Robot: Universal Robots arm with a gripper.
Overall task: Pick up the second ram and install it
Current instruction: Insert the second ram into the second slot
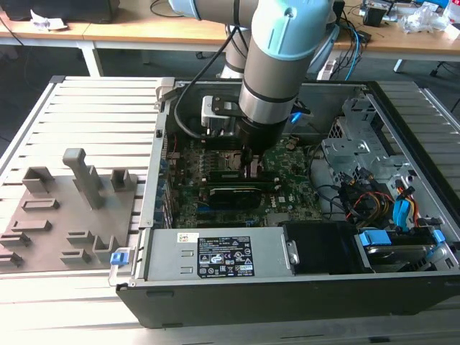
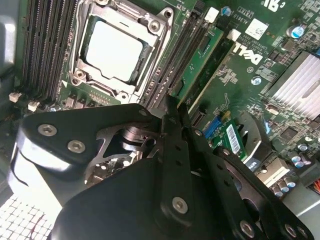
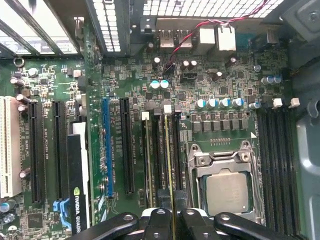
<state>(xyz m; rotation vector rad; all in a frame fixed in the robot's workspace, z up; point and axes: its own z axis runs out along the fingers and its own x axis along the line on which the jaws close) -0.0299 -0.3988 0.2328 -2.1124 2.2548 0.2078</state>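
Deep inside the open computer case (image 1: pixel 287 305), down over the motherboard (image 3: pixel 210 75). Claw (image 3: pixel 172 223) drawn together on the second ram (image 3: pixel 172 165) – a thin green stick seen edge-on in the first wrist view, running away from the fingertips (image 3: pixel 159 220) along a memory slot. Stands upright in the slot bank just beside the CPU socket (image 3: pixel 227 185), on the side towards the long expansion slots and the graphics card (image 3: pixel 77 180). Another stick (image 3: pixel 148 160) already standing in a neighbouring slot of the same bank, close by but apart. Judged from this: pick-up done, installation in hand, at the stage of lowering or pressing the stick home; cannot tell whether fully seated, nor how the white end latches stand. Calls for a straight push down towards the board, even along the whole length, with the stick kept square in its slot – any tilt would likely jam one end or strain the slot. Outside the case, a grey plastic tray (image 1: pixel 72 208) on the tabletop, well apart from the work.
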